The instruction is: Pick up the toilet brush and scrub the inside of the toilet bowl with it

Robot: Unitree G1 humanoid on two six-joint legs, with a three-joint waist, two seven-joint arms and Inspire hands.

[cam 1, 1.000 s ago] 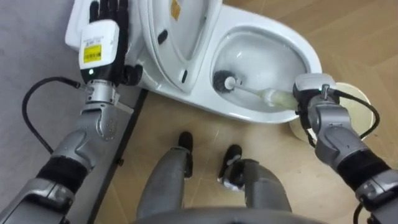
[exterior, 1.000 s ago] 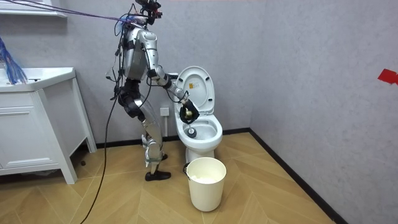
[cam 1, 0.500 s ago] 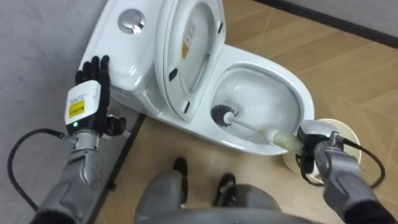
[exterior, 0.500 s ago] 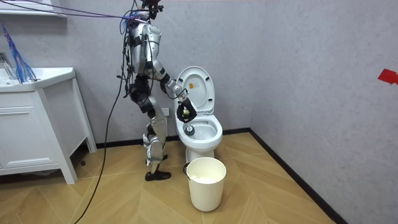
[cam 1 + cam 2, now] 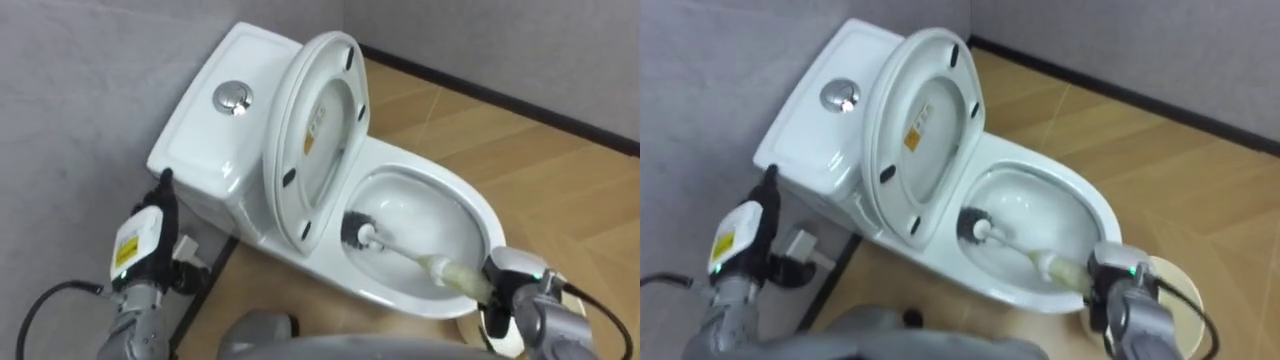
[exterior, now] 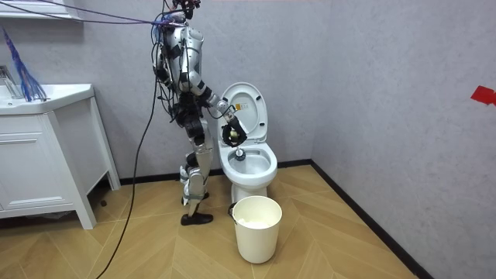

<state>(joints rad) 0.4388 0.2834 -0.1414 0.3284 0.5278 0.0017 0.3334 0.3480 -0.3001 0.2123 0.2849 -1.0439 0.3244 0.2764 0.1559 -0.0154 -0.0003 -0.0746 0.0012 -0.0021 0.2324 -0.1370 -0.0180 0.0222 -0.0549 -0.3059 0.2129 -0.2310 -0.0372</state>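
Observation:
The white toilet stands against the grey wall with its lid raised. A toilet brush lies slanted in the bowl, dark bristle head low against the side nearest the lid, white shaft running to a pale yellow grip. My right hand is shut on that grip at the bowl's near rim. My left hand hangs beside the tank with its fingers straight, holding nothing. In the room view I stand upright at the toilet, right hand over the bowl.
A white bucket stands on the wooden floor just in front of the toilet, its rim showing under my right arm. A white cabinet with a basin stands off at the room view's left. A dark skirting board lines the wall.
I have straightened up from a bent stance, so the eye view has swung up to take in the tank and wall. The brush head stays in the bowl; my left hand sits lower in view.

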